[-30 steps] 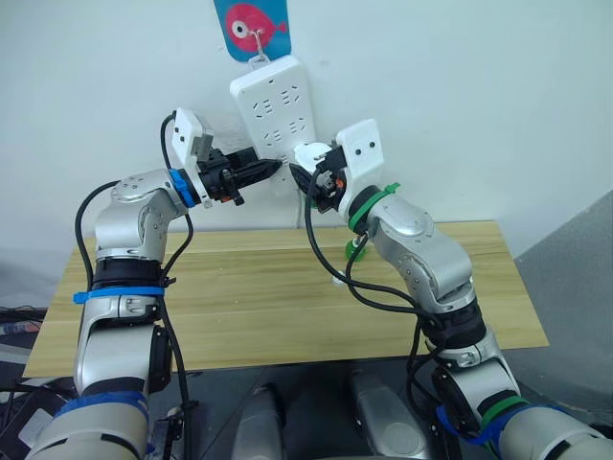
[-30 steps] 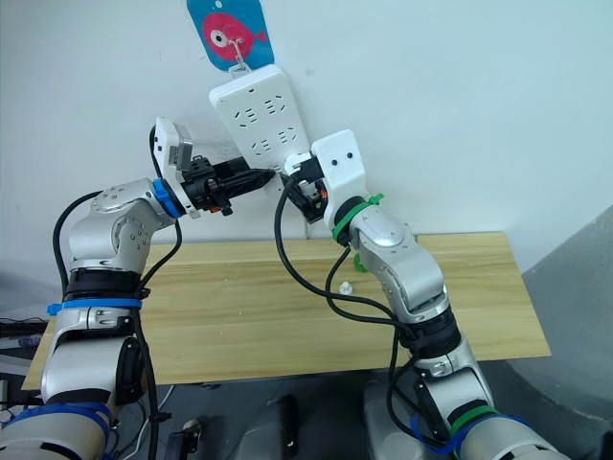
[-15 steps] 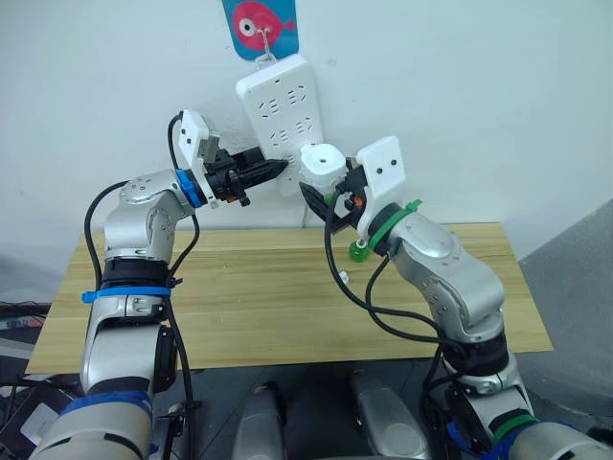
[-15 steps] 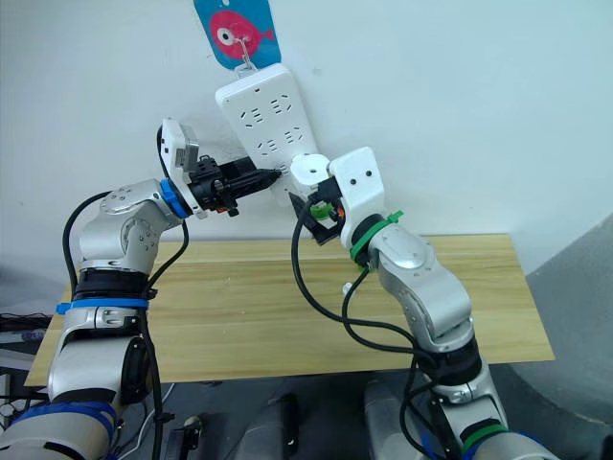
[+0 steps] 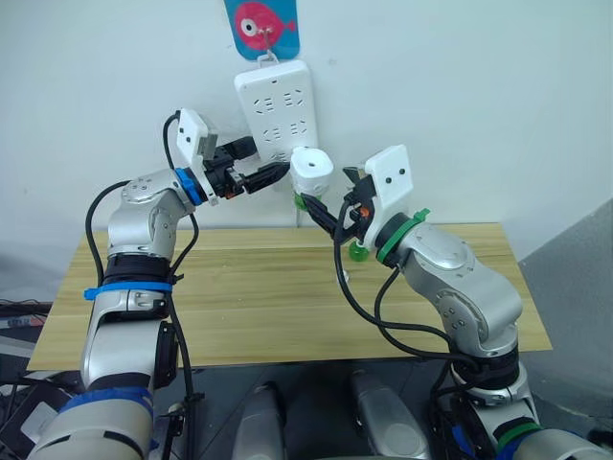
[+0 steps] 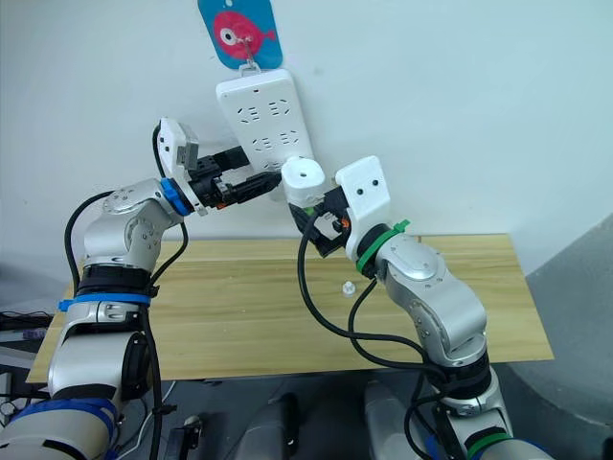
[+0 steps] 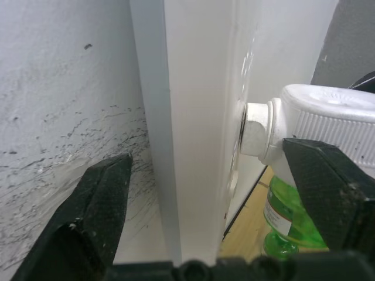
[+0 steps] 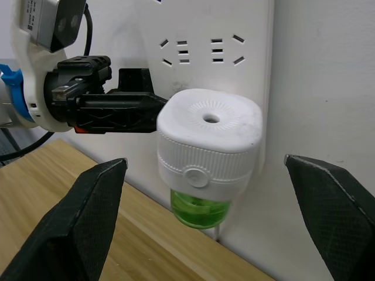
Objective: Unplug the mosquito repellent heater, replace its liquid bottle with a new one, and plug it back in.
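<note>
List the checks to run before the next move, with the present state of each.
1. Mosquito repellent heater seated in the wall power strip: ok; its plug collar meets the strip's face, prongs hidden.
2. Green bottle fitted under the heater: ok.
3. Right gripper open and clear of the heater: ok; fingers spread wide on either side, no contact.
4. Left gripper clear of the heater: cannot tell; it is open astride the strip's edge, one finger close beside the heater.
5. Which bottle is fitted, old or new: cannot tell; a second green bottle stands on the table behind the right arm, and a small white cap lies loose.
</note>
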